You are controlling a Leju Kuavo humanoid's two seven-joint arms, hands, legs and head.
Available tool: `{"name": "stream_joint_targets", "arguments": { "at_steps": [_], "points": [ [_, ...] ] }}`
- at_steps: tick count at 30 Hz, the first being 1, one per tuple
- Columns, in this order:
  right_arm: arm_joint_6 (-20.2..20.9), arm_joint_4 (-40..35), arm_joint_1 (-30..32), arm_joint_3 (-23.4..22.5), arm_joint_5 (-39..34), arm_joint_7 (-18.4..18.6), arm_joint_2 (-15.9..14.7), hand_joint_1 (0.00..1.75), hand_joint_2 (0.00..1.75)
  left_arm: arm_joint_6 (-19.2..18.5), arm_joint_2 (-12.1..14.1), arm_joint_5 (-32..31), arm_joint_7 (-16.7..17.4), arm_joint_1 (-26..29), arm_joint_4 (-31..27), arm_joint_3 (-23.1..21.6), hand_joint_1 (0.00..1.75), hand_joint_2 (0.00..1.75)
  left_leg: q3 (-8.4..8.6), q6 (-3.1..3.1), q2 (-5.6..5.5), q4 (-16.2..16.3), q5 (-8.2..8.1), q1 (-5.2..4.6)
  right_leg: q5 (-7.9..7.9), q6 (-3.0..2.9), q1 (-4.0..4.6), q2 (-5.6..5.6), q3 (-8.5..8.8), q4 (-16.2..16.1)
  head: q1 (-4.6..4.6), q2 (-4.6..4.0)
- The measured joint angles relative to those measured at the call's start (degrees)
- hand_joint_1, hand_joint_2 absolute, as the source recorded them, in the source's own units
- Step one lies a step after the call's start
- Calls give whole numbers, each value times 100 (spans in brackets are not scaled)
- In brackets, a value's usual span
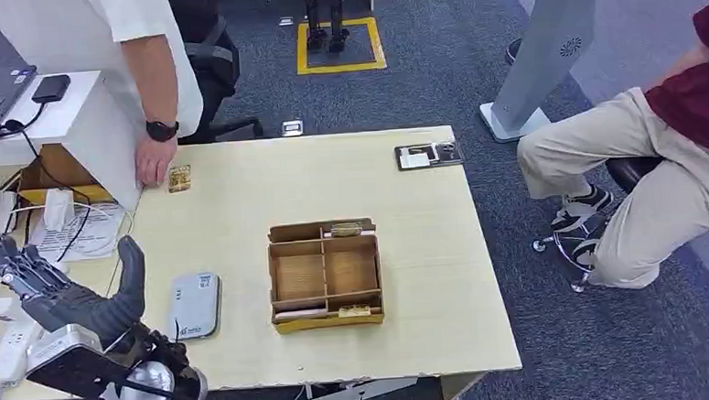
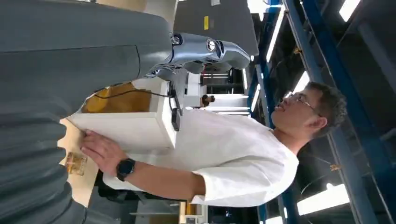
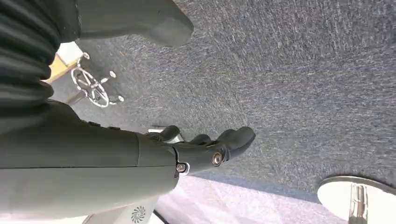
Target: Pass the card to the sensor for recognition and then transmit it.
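The robot's left hand (image 1: 58,293) was raised at the near left corner of the pale wooden table (image 1: 241,197), its fingers (image 1: 15,264) spread apart and its thumb upright, with nothing in it. Just beside that hand, toward the table's middle, lay the grey sensor (image 1: 194,305), flat on the tabletop. The card (image 1: 179,179), a small gold-patterned rectangle, lay flat near the table's far left corner, well apart from the sensor, with a person's hand (image 1: 154,161) resting just beside it; whether the two touched could not be told. That person wore a white shirt and a black wristwatch (image 1: 161,130). An open cardboard tray (image 1: 325,275) with several compartments stood in the middle of the table, to the right of the sensor, and small card-like items lay in its far and near slots. A dark flat holder (image 1: 429,154) lay near the table's far right corner. A second person in khaki trousers (image 1: 624,177) sat beyond the table's right edge. The right hand (image 3: 205,149) hung above grey carpet (image 3: 303,84), its fingers loosely extended and holding nothing.
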Motion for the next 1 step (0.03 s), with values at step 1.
{"name": "stream_joint_targets", "arguments": {
  "at_steps": [1],
  "points": [
    [0, -7, -2, -7, 7, -4, 4, 0, 175, 0, 0, -11, 0, 13, -48, 0, 0, 175, 0, 0, 0, 0, 0, 0, 0, 0, 0, 0, 0, 0, 0, 0]
  ]
}}
